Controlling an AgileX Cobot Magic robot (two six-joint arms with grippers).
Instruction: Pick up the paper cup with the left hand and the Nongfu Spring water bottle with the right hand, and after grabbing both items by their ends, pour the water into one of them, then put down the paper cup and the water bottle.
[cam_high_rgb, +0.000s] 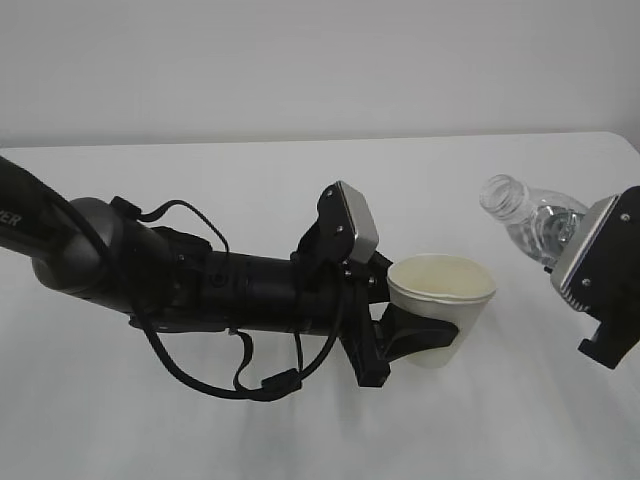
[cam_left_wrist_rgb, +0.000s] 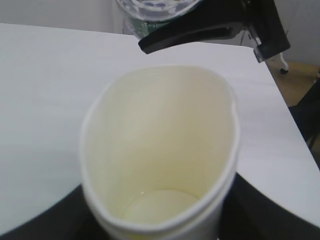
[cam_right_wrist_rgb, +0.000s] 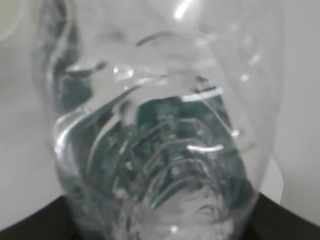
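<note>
Now | one paper cup: left hand jaws pinching | one Nongfu Spring water bottle: right hand jaws gripping

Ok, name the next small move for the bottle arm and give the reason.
Probably carry the bottle a little further toward the cup and tip it more. The right gripper holds it tilted, neck toward the cup, but in the exterior view the mouth looks short of the rim. The left gripper holds the cup upright and open.
</note>
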